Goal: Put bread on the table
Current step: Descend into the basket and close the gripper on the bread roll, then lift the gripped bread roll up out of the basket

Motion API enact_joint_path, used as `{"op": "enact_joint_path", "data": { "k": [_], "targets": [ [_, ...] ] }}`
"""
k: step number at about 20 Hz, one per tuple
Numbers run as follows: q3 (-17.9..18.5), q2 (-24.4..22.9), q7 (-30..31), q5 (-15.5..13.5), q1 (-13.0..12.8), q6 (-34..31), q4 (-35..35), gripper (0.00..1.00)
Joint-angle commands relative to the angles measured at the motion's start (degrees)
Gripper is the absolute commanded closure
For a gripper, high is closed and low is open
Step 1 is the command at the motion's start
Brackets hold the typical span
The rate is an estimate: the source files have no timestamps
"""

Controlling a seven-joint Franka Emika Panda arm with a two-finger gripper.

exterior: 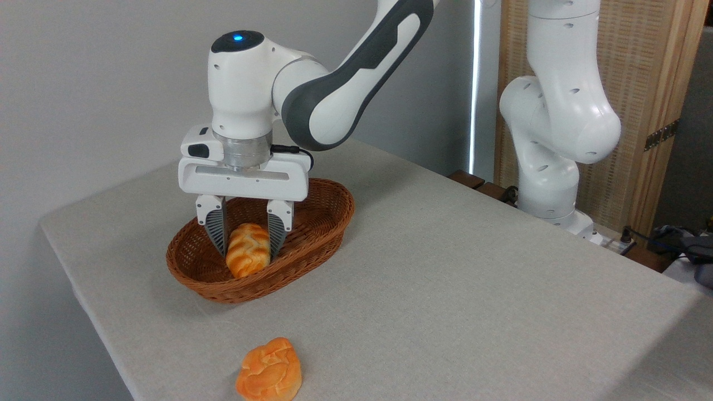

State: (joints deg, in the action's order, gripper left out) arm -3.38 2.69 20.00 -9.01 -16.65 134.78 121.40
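The gripper [247,248] hangs straight down into the basket [312,245], its two grey ribbed fingers [215,232] standing one on each side of the bread [248,257]. Both fingers stand by the loaf's flanks, but the jaws are still wide open, just starting to close across its narrow width. The bread is still inside the basket, toward the near-left end, with its plaited golden top facing up and its lower end down by the basket floor; it rests on the wicker.

The basket stands on the table [445,289] near the far-left corner, its long axis running from near-left to far-right. A flat orange bun [269,370] lies by itself on the cloth at the table's near edge, well apart from the basket and nearly straight in front of it.

The arm [345,83] reaches in from the upper right, a blue light glowing on top of its wrist housing. Its white base column [557,128] rises beside the table's far-right edge, in front of a wooden screen [640,83].
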Motion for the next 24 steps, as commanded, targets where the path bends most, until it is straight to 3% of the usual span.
{"op": "enact_joint_path", "data": {
  "k": [1,16,20,24],
  "targets": [
    [0.0,-0.1,-1.8,-0.5,-0.1,1.0,0.2,0.53],
    [0.7,-1.3,-3.6,-0.7,0.2,0.0,0.1,0.53],
    [0.7,-1.7,-4.5,-0.8,0.2,-2.8,-0.8,0.53],
    [0.9,-1.6,-8.2,-1.3,0.4,-10.9,-4.6,0.53]
  ]
}}
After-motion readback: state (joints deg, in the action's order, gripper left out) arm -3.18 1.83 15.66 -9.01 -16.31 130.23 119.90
